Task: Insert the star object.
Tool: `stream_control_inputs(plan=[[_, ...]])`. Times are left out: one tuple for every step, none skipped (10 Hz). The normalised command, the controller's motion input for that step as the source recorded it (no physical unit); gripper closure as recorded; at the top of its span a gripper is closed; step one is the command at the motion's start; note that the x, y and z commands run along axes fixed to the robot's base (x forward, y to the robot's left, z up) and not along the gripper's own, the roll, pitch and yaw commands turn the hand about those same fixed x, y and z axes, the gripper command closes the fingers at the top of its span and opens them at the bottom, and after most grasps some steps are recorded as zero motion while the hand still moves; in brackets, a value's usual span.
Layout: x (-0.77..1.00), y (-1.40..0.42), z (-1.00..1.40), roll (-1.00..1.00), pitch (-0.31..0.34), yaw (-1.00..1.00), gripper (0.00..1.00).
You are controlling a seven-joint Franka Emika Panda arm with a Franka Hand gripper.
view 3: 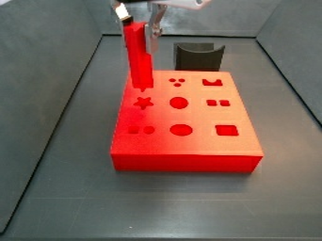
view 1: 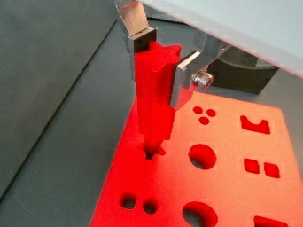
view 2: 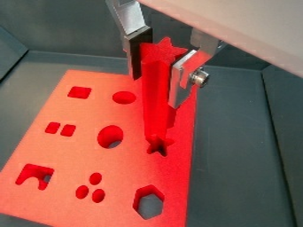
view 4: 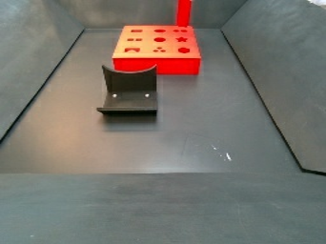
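My gripper [view 1: 162, 60] is shut on the top of the star object [view 1: 151, 97], a long, slim red peg with a star-shaped section. It hangs upright, as both wrist views show [view 2: 155, 93]. The red block [view 3: 189, 127] with shaped holes lies on the floor below it. In a side view the peg [view 3: 136, 56] ends a little above the block, over the star hole [view 3: 143, 101]. In both wrist views the peg's lower end lines up with the star hole [view 2: 155, 146]. In a side view only the peg's lower part [view 4: 184, 11] shows, above the block [view 4: 158, 48].
The dark fixture [view 3: 198, 55] stands just behind the block and shows in a side view [view 4: 129, 91] out on the open floor. Grey walls [view 3: 63, 113] enclose the dark floor. The block has other holes: round, square, hexagon, three dots [view 2: 92, 186].
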Motion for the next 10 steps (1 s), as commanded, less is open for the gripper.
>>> stream_control_inputs(plan=[[0.26, 0.0, -0.13, 0.1, -0.017, 0.0, 1.0], [0.32, 0.0, -0.16, 0.14, 0.0, 0.0, 1.0], [0.35, 0.0, -0.21, 0.15, 0.077, -0.05, 1.0], [0.18, 0.0, -0.37, 0.12, 0.107, -0.13, 1.0], [-0.01, 0.0, -0.3, 0.04, 0.073, 0.0, 1.0], [-0.03, -0.07, -0.12, 0.04, 0.086, 0.07, 1.0], [0.0, -0.03, -0.09, 0.08, 0.1, 0.0, 1.0], [0.0, -0.01, -0.01, 0.12, 0.129, 0.0, 1.0], [0.0, -0.07, 0.0, 0.12, 0.123, -0.01, 1.0], [0.12, -0.03, -0.11, 0.1, 0.084, -0.08, 1.0]])
